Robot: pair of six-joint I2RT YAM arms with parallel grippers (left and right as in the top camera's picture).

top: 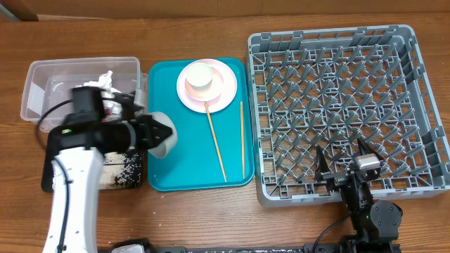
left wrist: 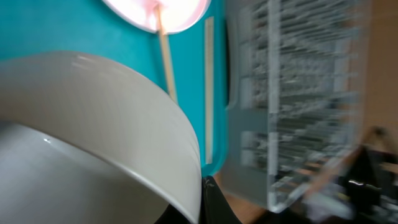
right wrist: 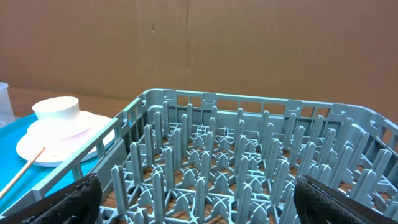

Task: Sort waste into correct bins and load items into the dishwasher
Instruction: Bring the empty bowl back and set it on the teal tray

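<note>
My left gripper (top: 159,133) is shut on the rim of a whitish bowl (top: 164,140), holding it over the left edge of the teal tray (top: 183,169). In the left wrist view the bowl (left wrist: 93,124) fills the left side, with one black finger (left wrist: 211,204) against its rim. A pink plate (top: 219,91) carrying a white cup (top: 199,74) sits on the tray, with two chopsticks (top: 215,142) (top: 242,140) lying beside it. The grey dishwasher rack (top: 344,98) stands at the right. My right gripper (top: 344,167) hangs open over its near edge, nothing between its fingers (right wrist: 81,199).
A clear tub (top: 42,91) at the far left holds a crumpled white napkin (top: 105,80). In front of it, partly under my left arm, lies a black tray (top: 125,174) with white rice scraps. Brown cardboard walls the back in the right wrist view.
</note>
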